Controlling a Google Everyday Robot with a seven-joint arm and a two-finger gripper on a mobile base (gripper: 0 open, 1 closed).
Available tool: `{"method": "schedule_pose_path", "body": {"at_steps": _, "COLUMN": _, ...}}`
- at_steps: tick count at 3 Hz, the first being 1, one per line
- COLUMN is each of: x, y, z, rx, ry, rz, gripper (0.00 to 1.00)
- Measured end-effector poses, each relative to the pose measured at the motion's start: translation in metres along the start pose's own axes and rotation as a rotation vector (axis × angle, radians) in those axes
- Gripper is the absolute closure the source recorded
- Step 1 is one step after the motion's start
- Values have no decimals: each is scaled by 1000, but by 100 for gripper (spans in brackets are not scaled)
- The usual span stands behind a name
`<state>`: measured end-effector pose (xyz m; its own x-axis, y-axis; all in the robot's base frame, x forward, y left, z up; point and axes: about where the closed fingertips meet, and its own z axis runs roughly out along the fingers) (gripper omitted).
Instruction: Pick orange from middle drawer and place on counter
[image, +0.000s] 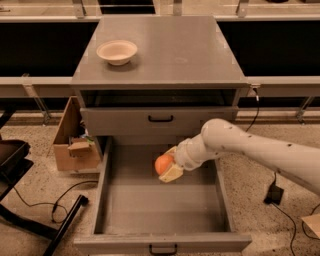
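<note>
While our hand (169, 165) pinches the orange (162, 163) over the open middle drawer (104, 192), we judge the pick done; lifting it to the table (175, 50) and releasing it there is left.

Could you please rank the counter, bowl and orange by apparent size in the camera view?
Largest to smallest:
the counter
the bowl
the orange
The gripper holds the orange over the middle drawer.

The gripper (169, 166) hangs over the open middle drawer (106, 200), jaws clamped on the orange (162, 164). A beige bowl (116, 51) sits rear-left on the counter (180, 55). A cardboard box (70, 145) stands left of the drawer.
</note>
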<state>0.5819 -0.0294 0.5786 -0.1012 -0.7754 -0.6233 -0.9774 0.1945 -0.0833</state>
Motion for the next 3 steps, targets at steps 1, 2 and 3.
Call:
{"method": "schedule_pose_path", "body": {"at_steps": 1, "x": -41, "y": -20, "z": -69, "rx": 31, "ry": 4, "rz": 3, "gripper": 100}}
{"method": "schedule_pose_path", "body": {"at_steps": 2, "x": -81, "y": -42, "z": -131, "rx": 87, "ry": 2, "rz": 6, "gripper": 100}}
{"method": "schedule_pose_path", "body": {"at_steps": 3, "x": -123, "y": -69, "z": -187, "rx": 170, "ry": -40, "rz": 8, "gripper": 100}}
